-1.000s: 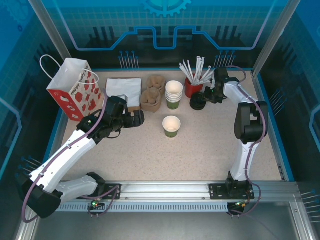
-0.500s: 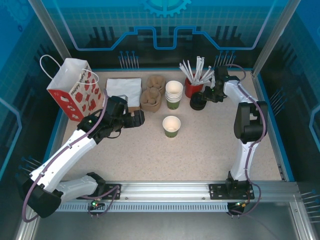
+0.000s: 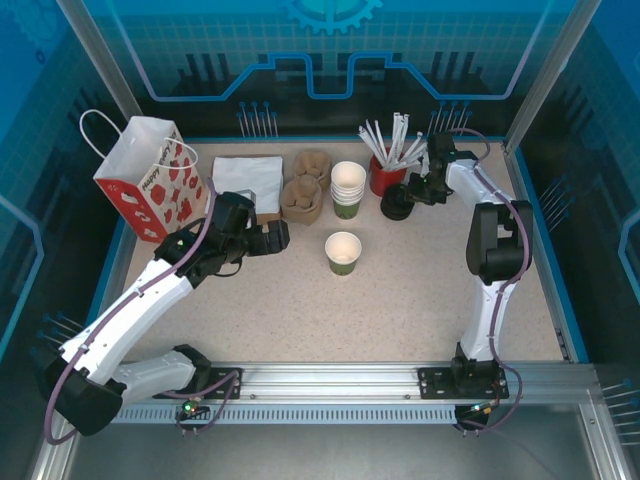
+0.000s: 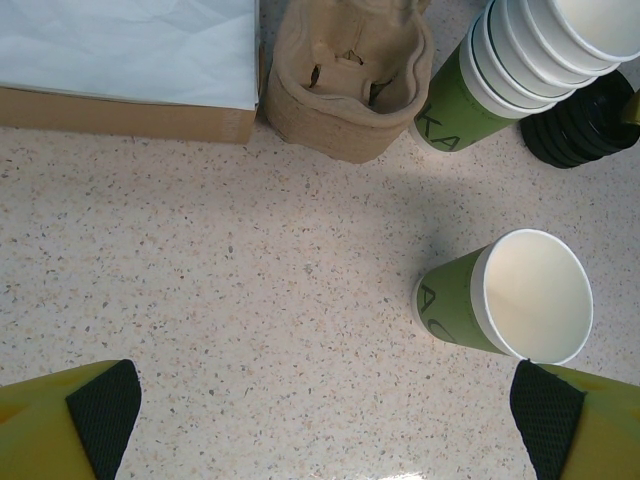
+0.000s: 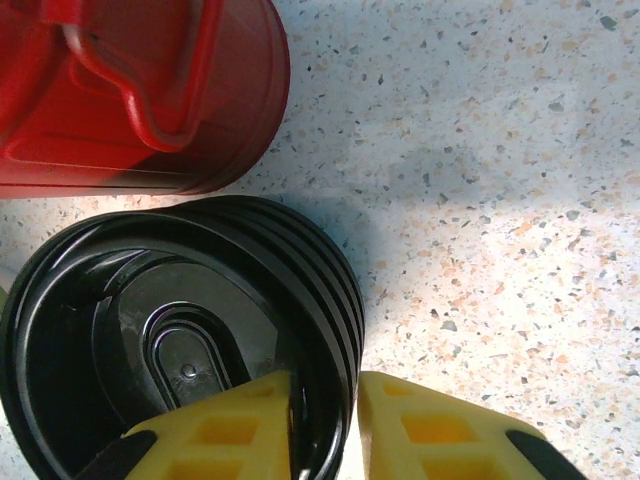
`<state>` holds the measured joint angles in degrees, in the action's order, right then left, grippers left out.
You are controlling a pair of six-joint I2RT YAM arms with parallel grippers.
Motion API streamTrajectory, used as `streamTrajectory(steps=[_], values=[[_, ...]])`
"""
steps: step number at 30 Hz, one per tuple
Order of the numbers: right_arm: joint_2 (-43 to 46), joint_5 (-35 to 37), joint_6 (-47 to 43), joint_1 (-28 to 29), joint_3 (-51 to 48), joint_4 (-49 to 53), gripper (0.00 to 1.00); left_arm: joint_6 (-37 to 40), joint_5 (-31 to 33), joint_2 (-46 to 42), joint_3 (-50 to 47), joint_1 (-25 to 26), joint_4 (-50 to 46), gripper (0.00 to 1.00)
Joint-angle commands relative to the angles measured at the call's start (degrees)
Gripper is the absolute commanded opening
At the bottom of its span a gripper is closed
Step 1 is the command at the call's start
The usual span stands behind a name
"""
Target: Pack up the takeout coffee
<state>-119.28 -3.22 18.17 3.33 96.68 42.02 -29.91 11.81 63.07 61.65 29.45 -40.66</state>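
- Speckled tabletop (image 3: 400, 300) lay inside a blue-walled booth, with a red-and-white paper bag (image 3: 148, 180) at the upper left.
- Left of centre, the left gripper (image 3: 275, 238) stood with its jaws spread wide, holding nothing.
- At the centre, just right of it, the green cup (image 3: 342, 252) stood upright and lidless. The left wrist view had it at the lower right (image 4: 510, 300).
- At the upper right, the right gripper (image 3: 412, 190) had narrowed its jaws on the rim of the top black lid (image 5: 180, 340), one finger inside and one outside, beside the red cup (image 5: 150, 90).
- Over the last second almost nothing had shifted. The pinch had still to close, and the lid was not yet lifted, so capping and bagging likely remained.
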Motion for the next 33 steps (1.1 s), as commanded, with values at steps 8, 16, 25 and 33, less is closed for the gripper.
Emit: streamTrajectory(steps=[8,16,25,33], values=[[-1.4,2.0,-2.5,0.6,3.1,2.7,0.26,1.0,0.9,0.7,1.5,-0.4,-0.4,0.99],[-2.3,1.5,-2.2,1.0,3.4,3.1,0.25,1.1,1.0,0.6,1.7,-0.4,-0.5,0.99],[-2.3,2.0,-2.6,1.1,3.8,3.5,0.25,1.1,0.9,0.7,1.6,-0.5,-0.4,0.99],[-2.2,4.1,-4.1,1.6,5.0,4.8,0.26,1.0,0.8,0.7,1.6,-0.5,-0.3,0.99]])
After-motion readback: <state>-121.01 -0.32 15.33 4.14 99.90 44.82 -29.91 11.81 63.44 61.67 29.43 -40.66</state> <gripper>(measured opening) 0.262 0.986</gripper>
